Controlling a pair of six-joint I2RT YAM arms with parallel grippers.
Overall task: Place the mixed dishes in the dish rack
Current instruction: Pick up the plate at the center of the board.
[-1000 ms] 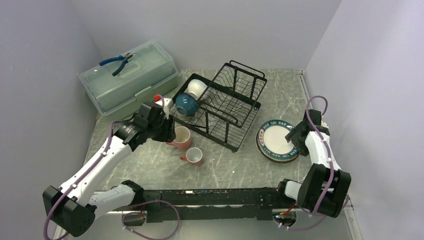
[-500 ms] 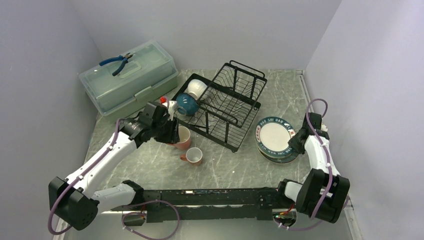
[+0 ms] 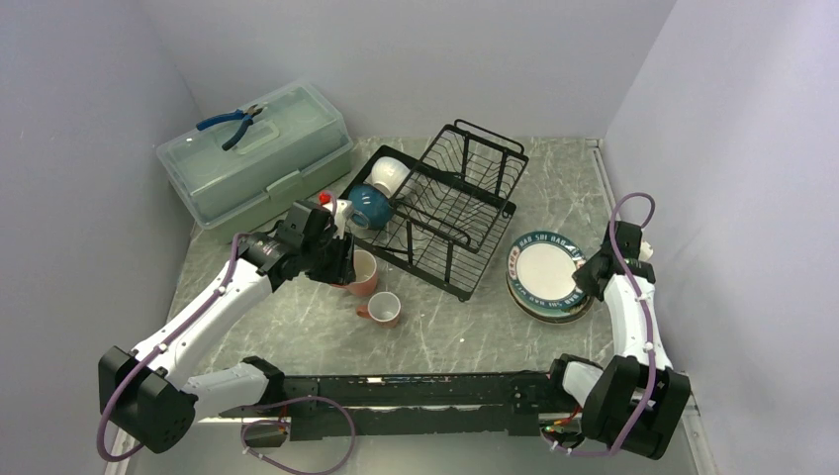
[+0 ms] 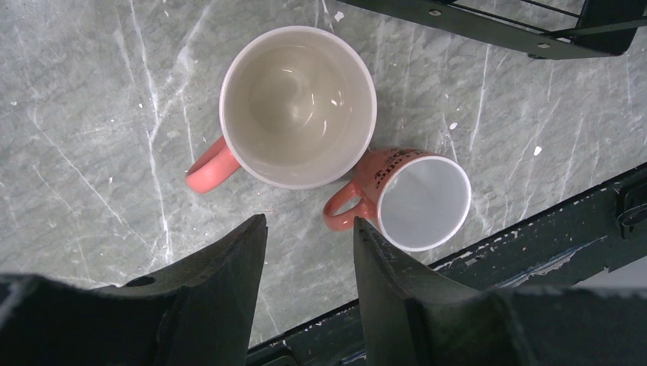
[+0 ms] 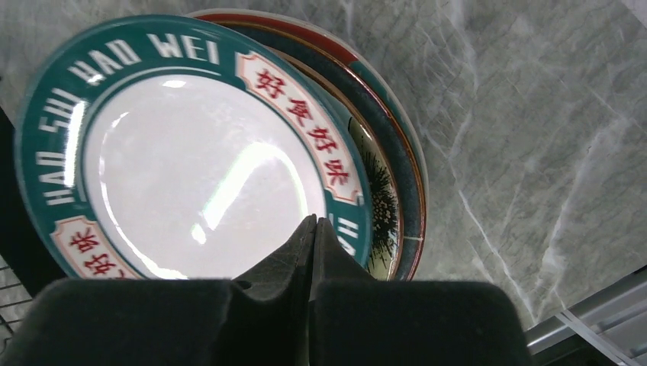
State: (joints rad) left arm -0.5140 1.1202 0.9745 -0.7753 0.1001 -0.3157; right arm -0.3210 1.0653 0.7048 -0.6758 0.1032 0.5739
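At 4 o'clock from the dish rack [image 3: 445, 203], my right gripper [image 5: 313, 223] is sitting with fingers pressed together over the rim of the teal-lettered plate [image 5: 191, 160]. At the rack's 8 o'clock, my left gripper [image 4: 309, 225] is hovering half spread, gripping nothing, above two pink mugs [image 4: 297, 107].

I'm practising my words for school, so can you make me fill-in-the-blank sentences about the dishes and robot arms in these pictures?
1. The blue pliers lie on the lid of the pale green ____.
2. ____ pink mugs stand on the table.
3. The blue bowl sits inside the black wire ____.
4. The left tool, above the mugs, is ____.
Missing words: box, two, rack, open.
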